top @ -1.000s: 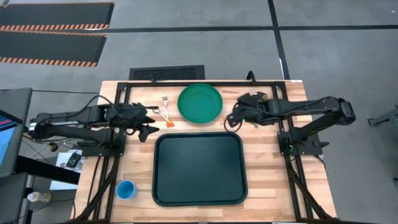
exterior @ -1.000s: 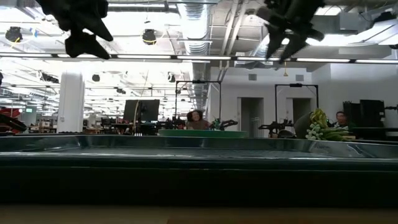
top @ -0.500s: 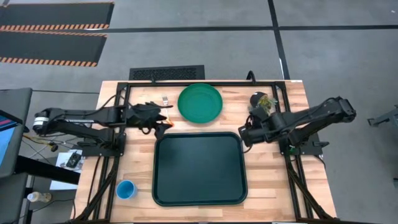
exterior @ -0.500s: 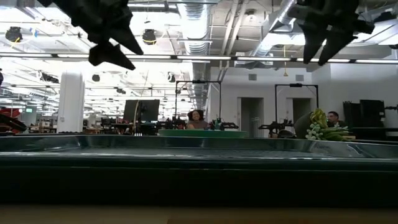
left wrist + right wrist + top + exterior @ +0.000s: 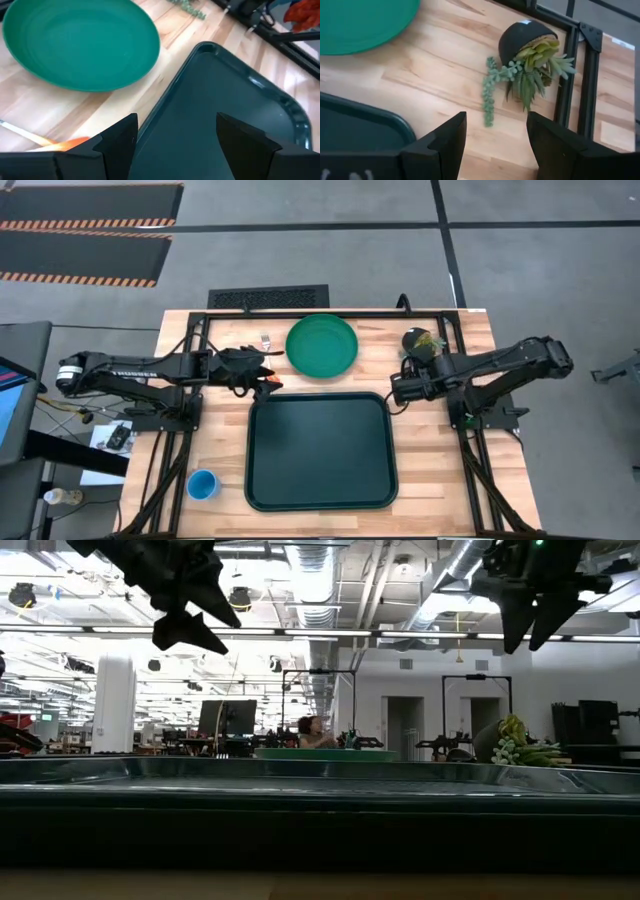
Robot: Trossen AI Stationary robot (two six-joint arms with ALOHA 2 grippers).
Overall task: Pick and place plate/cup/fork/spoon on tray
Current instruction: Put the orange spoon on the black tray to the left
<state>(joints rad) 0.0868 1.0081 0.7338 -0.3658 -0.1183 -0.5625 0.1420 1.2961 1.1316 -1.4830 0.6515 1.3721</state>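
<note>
The green plate (image 5: 321,346) lies on the table's far side, beyond the dark tray (image 5: 320,480). The fork's tines (image 5: 266,339) show left of the plate. My left gripper (image 5: 262,378) hovers open over the utensils' orange handles; one handle (image 5: 67,144) shows in its wrist view, and I cannot tell whether it is the fork's or the spoon's. The spoon's bowl is hidden. The blue cup (image 5: 203,484) stands at the near left. My right gripper (image 5: 396,390) hovers open by the tray's far right corner. Both grippers hang high in the low view, left (image 5: 190,625) and right (image 5: 530,628).
A small dark pot with a green plant (image 5: 421,343) lies at the far right, close to my right gripper; it also shows in the right wrist view (image 5: 527,47). The table's black frame (image 5: 300,312) runs along the far edge. People show in the room behind.
My left gripper has moved toward the table's right edge, over the fork and spoon, up to the tray's far left corner. My right gripper has drawn away from the plate, toward the right and near edges, to the tray's far right corner.
</note>
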